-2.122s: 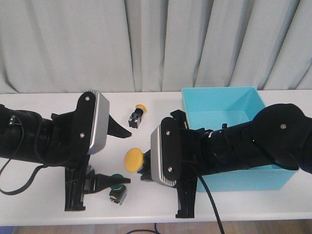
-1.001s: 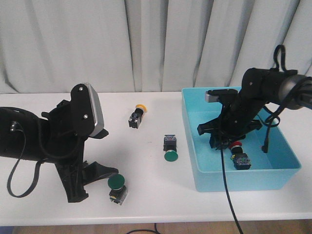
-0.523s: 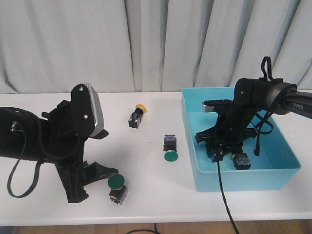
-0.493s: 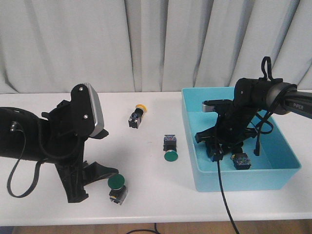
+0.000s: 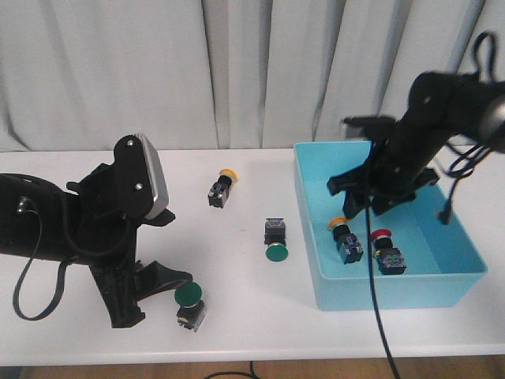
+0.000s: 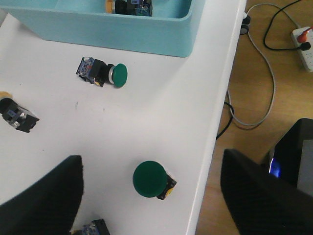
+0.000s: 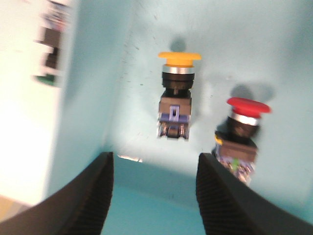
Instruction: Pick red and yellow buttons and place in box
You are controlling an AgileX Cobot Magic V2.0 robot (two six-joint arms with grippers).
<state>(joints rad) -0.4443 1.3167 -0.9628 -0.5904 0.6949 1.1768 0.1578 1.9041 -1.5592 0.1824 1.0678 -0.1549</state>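
The turquoise box [image 5: 316, 237] stands at the right. A yellow button [image 5: 345, 237] and a red button [image 5: 386, 254] lie inside it, side by side. My right gripper [image 5: 368, 207] is open and empty above them; in the right wrist view [image 7: 156, 200] the yellow button [image 7: 176, 93] and the red button [image 7: 242, 128] lie on the box floor [image 7: 146, 205] beyond my fingers. Another yellow button [image 5: 222, 188] lies on the table at the back. My left gripper [image 6: 151, 205] is open, high over a green button [image 6: 150, 179] near the front edge.
A second green button [image 5: 275, 241] lies mid-table just left of the box; it also shows in the left wrist view [image 6: 102, 73]. The green one below my left gripper [image 5: 189, 302] is close to the table's front edge [image 6: 215, 132]. Curtains hang behind.
My right gripper has risen from low inside the box and now stands open above it, and the yellow button now lies in the box beside the red one. The left arm has not moved.
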